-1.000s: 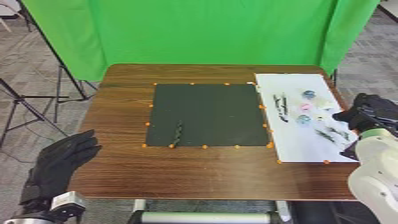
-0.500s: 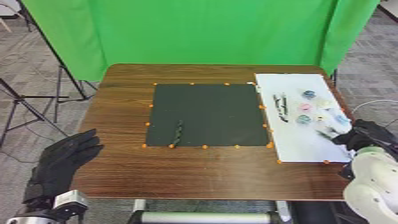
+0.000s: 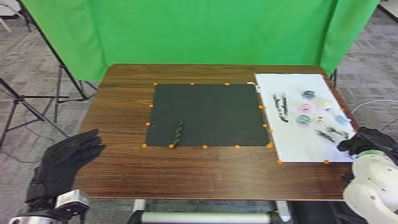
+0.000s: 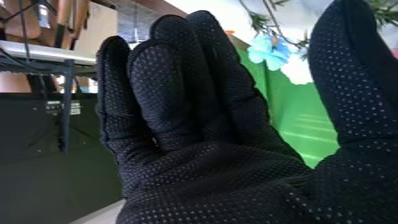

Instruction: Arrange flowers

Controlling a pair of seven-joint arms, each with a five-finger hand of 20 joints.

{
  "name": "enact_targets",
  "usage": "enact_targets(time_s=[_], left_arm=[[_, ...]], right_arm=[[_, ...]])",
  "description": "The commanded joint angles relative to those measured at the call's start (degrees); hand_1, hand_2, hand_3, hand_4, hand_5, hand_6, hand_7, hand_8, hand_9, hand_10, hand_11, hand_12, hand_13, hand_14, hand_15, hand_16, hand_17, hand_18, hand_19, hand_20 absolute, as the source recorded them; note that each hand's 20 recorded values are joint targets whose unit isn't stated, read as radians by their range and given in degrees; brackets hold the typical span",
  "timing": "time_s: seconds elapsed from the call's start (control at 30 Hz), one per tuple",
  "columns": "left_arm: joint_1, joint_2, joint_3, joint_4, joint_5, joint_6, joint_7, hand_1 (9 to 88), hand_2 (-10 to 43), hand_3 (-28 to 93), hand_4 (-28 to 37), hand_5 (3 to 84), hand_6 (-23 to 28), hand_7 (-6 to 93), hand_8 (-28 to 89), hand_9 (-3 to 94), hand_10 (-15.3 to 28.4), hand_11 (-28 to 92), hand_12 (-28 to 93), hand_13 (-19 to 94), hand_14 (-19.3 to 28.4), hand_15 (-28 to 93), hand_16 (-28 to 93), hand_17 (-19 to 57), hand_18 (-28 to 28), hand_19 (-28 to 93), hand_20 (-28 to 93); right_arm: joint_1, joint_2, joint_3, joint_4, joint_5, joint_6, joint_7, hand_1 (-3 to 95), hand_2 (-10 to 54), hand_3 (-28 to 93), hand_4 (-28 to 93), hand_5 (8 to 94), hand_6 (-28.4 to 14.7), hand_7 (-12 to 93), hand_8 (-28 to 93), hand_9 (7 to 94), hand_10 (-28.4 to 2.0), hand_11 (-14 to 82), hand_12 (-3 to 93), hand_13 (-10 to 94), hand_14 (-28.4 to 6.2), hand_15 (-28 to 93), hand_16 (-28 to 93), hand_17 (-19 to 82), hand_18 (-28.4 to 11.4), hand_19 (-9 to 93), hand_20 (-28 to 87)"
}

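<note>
Right hand [image 3: 367,142]: drawn back toward the robot along white sheet [image 3: 298,151], fingers partly curled and holding nothing, now beside green sprigs [image 3: 326,136] lying on that sheet, presumably lining up the next pick for black mat [image 3: 206,112].

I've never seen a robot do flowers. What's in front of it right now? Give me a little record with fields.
activity: flower arranging
table: brown wood
black mat: mid-table, one green sprig lying on it
white sheet: right of the mat, holding small blossoms and more greenery
blossom colors: include pink and blue
left hand: at the table's near left, open and empty
right hand: beside the white sheet, fingers partly curled, holding nothing
backdrop: green curtain
</note>
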Motion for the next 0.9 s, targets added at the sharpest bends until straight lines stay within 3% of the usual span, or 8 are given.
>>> enact_targets(time_s=[0.03, 0.13, 0.43, 0.5, 0.53, 0.57, 0.73, 0.9], left_arm=[[0.19, -0.1, -0.16, 0.03, -0.03, -0.2, -0.59, 27.6, 4.8, 79, -16.7, 45.2, 13.5, 17.1, -10, 37.9, 21.9, 34, 9, 25, 28.4, 63, -14, -9.0, 23.0, 61, 12], [0.38, 0.03, -0.2, 0.12, -0.14, -0.2, -0.31, 27.6, 4.8, 79, -16.7, 45.2, 13.6, 17.1, -10, 37.9, 21.9, 34, 9, 25, 28.4, 64, -14, -9.0, 23.0, 61, 12], [-0.35, -0.4, -0.02, 0.2, 0.22, -0.58, -1.16, 27.7, 4.8, 79, -16.6, 45.2, 13.6, 17.0, -10, 37.9, 21.9, 34, 9, 25, 28.4, 63, -14, -9.0, 22.9, 61, 12], [-0.07, -0.1, -0.01, 0.3, -0.04, -0.36, -0.46, 27.8, 4.8, 79, -16.6, 45.2, 13.6, 17.1, -9, 37.9, 21.9, 34, 9, 25, 28.4, 64, -14, -9.0, 23.0, 61, 12], [0.26, -0.08, -0.05, 0.13, -0.17, -0.15, -0.3, 27.8, 4.8, 79, -16.6, 45.2, 13.6, 17.1, -9, 37.9, 21.9, 34, 9, 25, 28.4, 64, -14, -9.0, 23.0, 61, 12], [-0.25, -0.5, -0.12, 0.23, 0.25, -0.56, -1.06, 27.8, 4.8, 79, -16.6, 45.2, 13.5, 17.1, -9, 37.9, 21.8, 34, 9, 25, 28.4, 63, -14, -9.0, 22.9, 61, 12], [-0.03, -0.26, 0.17, 0.26, 0.02, -0.28, -0.51, 27.7, 4.9, 79, -16.6, 45.2, 13.5, 17.1, -10, 38.0, 21.9, 34, 9, 25, 28.4, 63, -14, -9.0, 23.0, 61, 12], [-0.14, -0.26, 0.28, 0.25, -0.01, -0.23, -0.6, 27.7, 4.9, 79, -16.6, 45.3, 13.6, 17.0, -10, 37.9, 21.9, 34, 9, 25, 28.4, 63, -14, -9.1, 23.0, 61, 12]], right_arm=[[1.82, -0.05, -2.11, 1.65, 0.02, 0.6, 1.05, 33.4, -5.3, 75, -24, 58.6, -15.0, 43, -13, 57.6, -28.1, 51.0, 23.1, 55, -23.3, 81, 18, 30, -28.4, 93, -3], [2.79, 0.1, -3.12, 2.22, -0.04, 0.78, 1.01, 33.6, -5.4, 75, -24, 58.6, -14.7, 44, -13, 58.0, -27.8, 51.1, 23.1, 55, -22.9, 81, 19, 30, -28.4, 93, -3], [4.39, 0.62, -5.13, 4.32, -0.71, 2.56, 1.56, 36.7, -5.0, 76, -26, 59.1, -13.4, 47, -14, 59.7, -26.4, 51.8, 23.1, 57, -21.5, 80, 19, 31, -28.4, 93, -1], [4.91, 0.65, -5.32, 4.86, -0.18, 2.94, 1.76, 39.0, -5.2, 76, -28, 58.8, -12.7, 47, -3, 60.6, -25.7, 51.8, 23.1, 58, -20.9, 80, 19, 31, -28.4, 93, 0], [5.28, 0.63, -5.64, 5.23, -0.46, 3.03, 1.78, 41.7, -5.9, 75, -28, 58.3, -11.9, 47, 6, 61.3, -25.2, 51.7, 23.1, 59, -20.2, 79, 20, 31, -28.4, 93, 0], [5.17, 0.81, -5.76, 5.42, -0.84, 3.64, 1.96, 43.3, -6.3, 74, -28, 58.1, -11.5, 48, 9, 61.7, -24.9, 51.7, 23.2, 59, -19.8, 79, 20, 31, -28.4, 93, 0], [5.46, 1.28, -6.87, 6.16, -2.69, 6.21, 1.85, 54.3, -5.8, 70, -28, 61.0, -6.3, 55, 10, 70.3, -18.7, 46.0, 30.9, 66, -15.3, 77, 22, 34, -28.3, 93, 6], [5.57, 1.62, -7.05, 5.94, -3.78, 7.78, 1.49, 56.5, -4.8, 68, -28, 64.1, -4.1, 56, 10, 74.2, -16.9, 45.3, 32.5, 69, -13.6, 77, 24, 35, -27.8, 93, 8]])
